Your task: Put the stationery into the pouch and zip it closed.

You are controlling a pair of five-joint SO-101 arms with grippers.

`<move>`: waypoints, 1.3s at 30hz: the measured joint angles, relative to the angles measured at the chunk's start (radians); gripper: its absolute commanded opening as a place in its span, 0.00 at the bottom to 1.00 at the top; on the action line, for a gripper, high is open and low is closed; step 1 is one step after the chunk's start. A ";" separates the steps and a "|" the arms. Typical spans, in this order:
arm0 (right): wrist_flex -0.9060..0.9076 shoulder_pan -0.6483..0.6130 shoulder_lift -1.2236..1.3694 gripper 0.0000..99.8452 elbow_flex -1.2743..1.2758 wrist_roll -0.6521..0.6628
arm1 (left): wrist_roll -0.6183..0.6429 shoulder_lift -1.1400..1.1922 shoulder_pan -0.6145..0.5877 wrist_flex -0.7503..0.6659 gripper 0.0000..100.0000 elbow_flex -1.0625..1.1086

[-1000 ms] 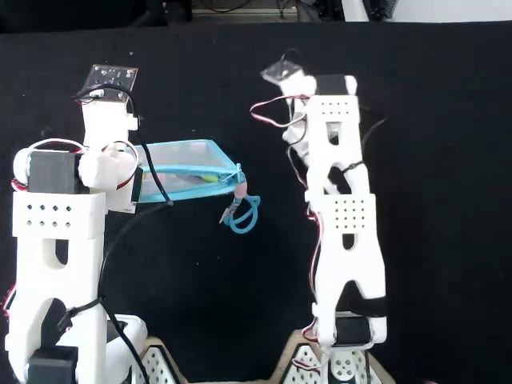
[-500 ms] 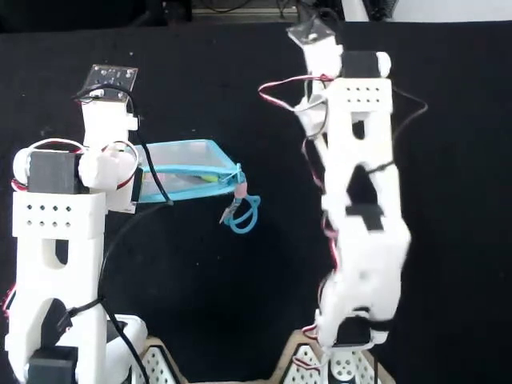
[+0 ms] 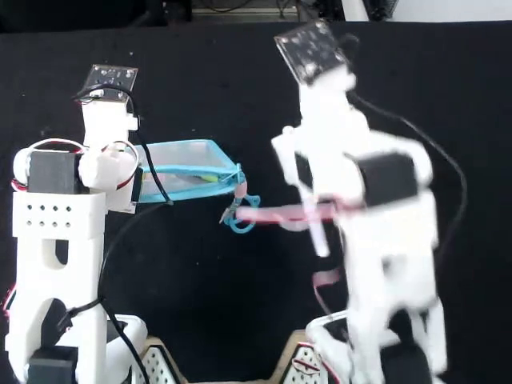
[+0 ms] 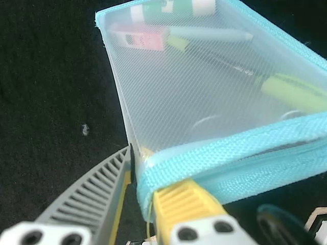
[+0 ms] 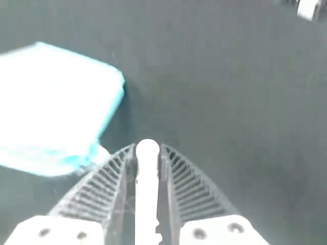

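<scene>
- Pouch: translucent white, fine mesh weave; edge band and zip tape turquoise, woven texture.
- Pull loop: turquoise.
- Contents, seen through mesh: highlighter yellow-green; pen pale blue; block pink-red, white label; tube green and white.
- Left gripper: one finger grey, other yellow; both ribbed.
- Right gripper: fingers grey, ribbed; rod between them white.
- Left arm, right arm: white shells, black motor blocks.
- Table: plain black.

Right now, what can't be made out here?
High view: motion blur smears the right arm; its pose is unreadable.
Left wrist view: the frame edge cuts off the pouch zipper's far end.
Right wrist view: blur hides what the white stick in the right gripper is.
</scene>
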 measured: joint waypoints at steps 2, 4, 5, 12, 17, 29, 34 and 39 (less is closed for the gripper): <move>-0.049 -0.031 -0.110 0.01 0.051 -0.058 | 0.000 -0.002 0.000 0.000 0.03 0.014; -0.104 -0.066 -0.216 0.01 0.098 -0.112 | 0.000 -0.002 0.000 0.000 0.03 0.015; -0.137 -0.087 -0.269 0.01 0.124 -0.137 | 0.000 -0.002 0.000 0.000 0.03 0.015; -0.470 -0.265 -0.624 0.01 0.425 -0.203 | 0.000 -0.002 0.000 0.000 0.03 0.015; -0.735 -0.382 -0.838 0.01 0.669 -0.204 | 0.000 -0.002 0.000 0.000 0.03 0.015; -1.215 -0.445 -0.945 0.01 1.146 -0.204 | -0.002 -0.002 0.000 0.000 0.03 0.015; -1.297 -0.446 -0.951 0.01 1.277 -0.127 | -0.002 -0.002 0.000 0.000 0.03 0.015; -1.346 -0.450 -0.951 0.01 1.315 -0.060 | -0.002 -0.002 0.000 0.000 0.03 0.015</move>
